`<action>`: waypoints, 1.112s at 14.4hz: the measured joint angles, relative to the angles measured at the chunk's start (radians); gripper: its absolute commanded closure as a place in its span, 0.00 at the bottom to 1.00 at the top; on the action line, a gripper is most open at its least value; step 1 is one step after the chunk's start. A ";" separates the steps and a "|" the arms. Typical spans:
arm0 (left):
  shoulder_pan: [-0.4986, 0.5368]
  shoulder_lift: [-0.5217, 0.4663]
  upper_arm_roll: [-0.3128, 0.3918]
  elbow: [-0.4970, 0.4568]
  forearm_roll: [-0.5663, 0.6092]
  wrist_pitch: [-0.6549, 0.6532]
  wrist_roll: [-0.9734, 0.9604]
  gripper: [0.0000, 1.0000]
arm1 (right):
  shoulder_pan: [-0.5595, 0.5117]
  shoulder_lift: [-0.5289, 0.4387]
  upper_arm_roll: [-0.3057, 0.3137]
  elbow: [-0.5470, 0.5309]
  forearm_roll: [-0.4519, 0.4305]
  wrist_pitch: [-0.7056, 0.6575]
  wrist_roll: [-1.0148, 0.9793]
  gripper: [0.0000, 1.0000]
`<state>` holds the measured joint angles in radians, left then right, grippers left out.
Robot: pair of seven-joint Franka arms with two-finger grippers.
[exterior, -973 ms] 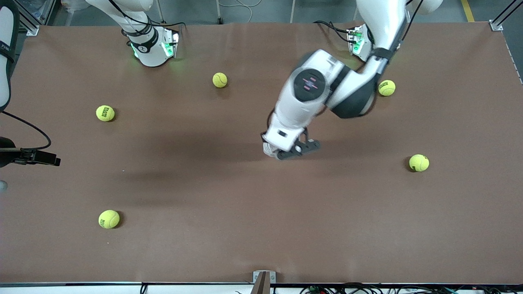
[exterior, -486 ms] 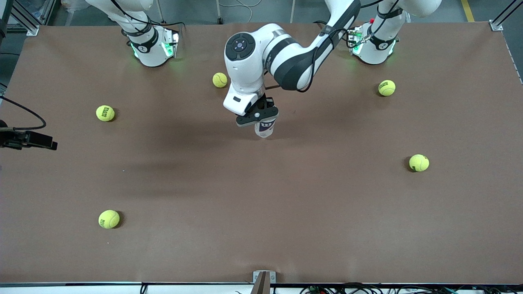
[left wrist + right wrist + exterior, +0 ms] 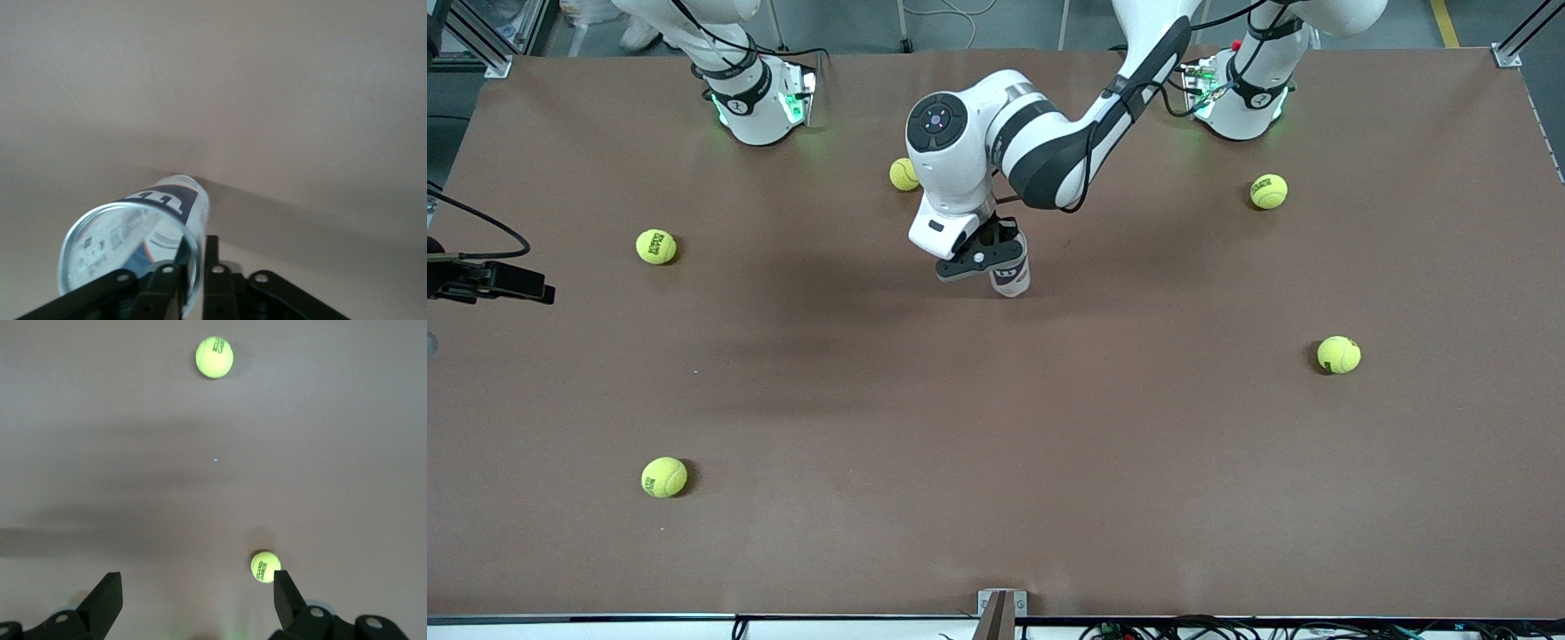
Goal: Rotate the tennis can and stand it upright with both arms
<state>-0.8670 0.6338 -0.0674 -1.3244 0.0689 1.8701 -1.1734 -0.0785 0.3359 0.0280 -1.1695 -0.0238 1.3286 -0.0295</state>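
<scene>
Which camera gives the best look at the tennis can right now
The left wrist view: the tennis can fills the foreground, showing its clear rim and navy label, gripped by the left gripper. The front view shows only its lower part beneath that gripper. The right wrist view shows none of it.

Brown tabletop — evenly lit, grey floor along its upper edge

Tennis can standing upright near mid-bench, clamped in left tool. Five tennis balls scattered around: one just farther from front camera than can, others well apart toward both ends.
</scene>
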 measured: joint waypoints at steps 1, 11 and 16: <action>0.000 0.000 0.000 0.001 0.000 0.000 0.000 0.39 | 0.017 -0.003 -0.010 0.000 0.000 -0.003 0.004 0.00; 0.043 -0.097 0.016 0.040 0.006 -0.008 0.000 0.00 | 0.031 -0.137 -0.044 -0.149 0.004 0.098 -0.074 0.00; 0.236 -0.219 0.019 0.039 0.012 -0.091 0.171 0.00 | 0.031 -0.300 -0.052 -0.381 0.004 0.197 -0.100 0.00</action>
<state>-0.6315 0.4149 -0.0484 -1.2851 0.0810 1.7789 -1.0021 -0.0478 0.0355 -0.0242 -1.5501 -0.0195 1.5258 -0.1300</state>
